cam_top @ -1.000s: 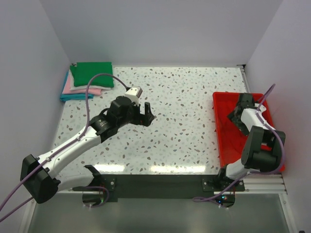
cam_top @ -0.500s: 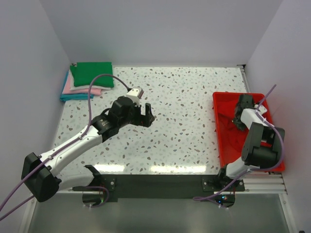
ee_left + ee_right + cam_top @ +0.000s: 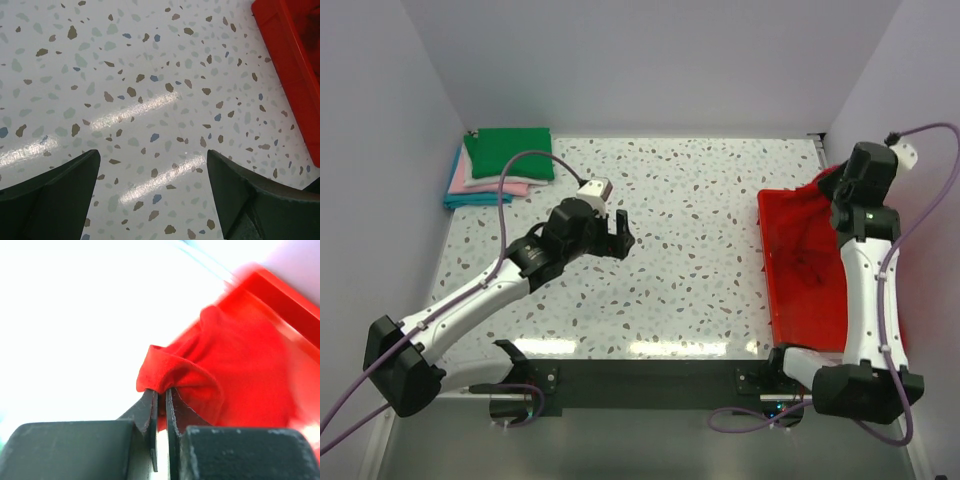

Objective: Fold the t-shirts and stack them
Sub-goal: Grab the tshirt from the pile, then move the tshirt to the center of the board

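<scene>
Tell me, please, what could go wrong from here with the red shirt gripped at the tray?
1. The right end effector pinches only a small fold of the red t-shirt, so the cloth may slip free.
2. Much of the shirt seems to hang into the red tray; it could catch the rim and drag it.

Speckled white tabletop [image 3: 700, 200], plain pale lilac walls [image 3: 650, 60]

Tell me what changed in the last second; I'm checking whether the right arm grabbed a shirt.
The right gripper shut on the red shirt and raised it from the tray, toward the far end. The left gripper stayed open in place; the folded stack did not move.
</scene>
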Available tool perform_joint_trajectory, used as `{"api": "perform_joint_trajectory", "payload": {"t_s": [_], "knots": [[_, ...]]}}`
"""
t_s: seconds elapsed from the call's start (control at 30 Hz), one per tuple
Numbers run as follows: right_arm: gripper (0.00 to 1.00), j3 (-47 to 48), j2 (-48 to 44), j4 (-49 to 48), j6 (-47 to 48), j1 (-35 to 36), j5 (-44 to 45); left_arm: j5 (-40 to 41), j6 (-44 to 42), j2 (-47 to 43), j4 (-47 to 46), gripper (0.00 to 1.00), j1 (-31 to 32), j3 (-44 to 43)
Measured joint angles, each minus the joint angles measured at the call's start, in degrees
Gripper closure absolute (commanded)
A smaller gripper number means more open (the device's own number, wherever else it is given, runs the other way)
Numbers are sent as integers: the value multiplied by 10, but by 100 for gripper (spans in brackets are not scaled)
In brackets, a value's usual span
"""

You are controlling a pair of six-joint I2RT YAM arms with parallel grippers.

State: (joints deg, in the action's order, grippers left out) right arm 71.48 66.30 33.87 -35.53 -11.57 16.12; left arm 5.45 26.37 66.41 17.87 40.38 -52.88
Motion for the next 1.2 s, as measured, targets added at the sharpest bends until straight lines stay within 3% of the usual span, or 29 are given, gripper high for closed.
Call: {"api": "perform_joint_trajectory", "payload": {"t_s": [0.1, 0.23, 0.47, 0.63, 0.7, 0.8, 0.87, 0.9, 0.97, 1.1, 1.2], "knots": [[100, 92, -17, -1, 11, 73, -20, 20, 0, -4, 5, 8, 0, -10], [100, 208, -2, 3, 23, 220, -41, 43, -1, -16, 10, 8, -11, -30], [100, 385, 104, 10, 53, 457, -50, 52, 0, -57, 10, 7, -76, -39], [100, 468, 191, 13, 71, 543, -58, 46, 1, -69, 11, 7, -124, -39], [100, 458, 202, 13, 71, 551, -60, 46, 3, -71, 12, 6, -127, -38], [89, 409, 203, 14, 70, 539, -52, 48, 11, -76, 15, 5, -129, -34], [66, 327, 189, -12, 52, 500, -77, 51, 20, -79, 17, 5, -130, -27], [49, 270, 177, -28, 42, 470, -96, 53, 28, -80, 17, 5, -130, -21], [34, 169, 166, -38, 24, 395, -124, 55, 46, -80, 15, 7, -130, -3], [27, 26, 174, -34, 12, 268, -128, 63, 96, -78, 7, 11, -130, 66], [26, -38, 166, -24, 13, 254, -125, 84, 138, -71, 9, 12, -130, 122]]}}
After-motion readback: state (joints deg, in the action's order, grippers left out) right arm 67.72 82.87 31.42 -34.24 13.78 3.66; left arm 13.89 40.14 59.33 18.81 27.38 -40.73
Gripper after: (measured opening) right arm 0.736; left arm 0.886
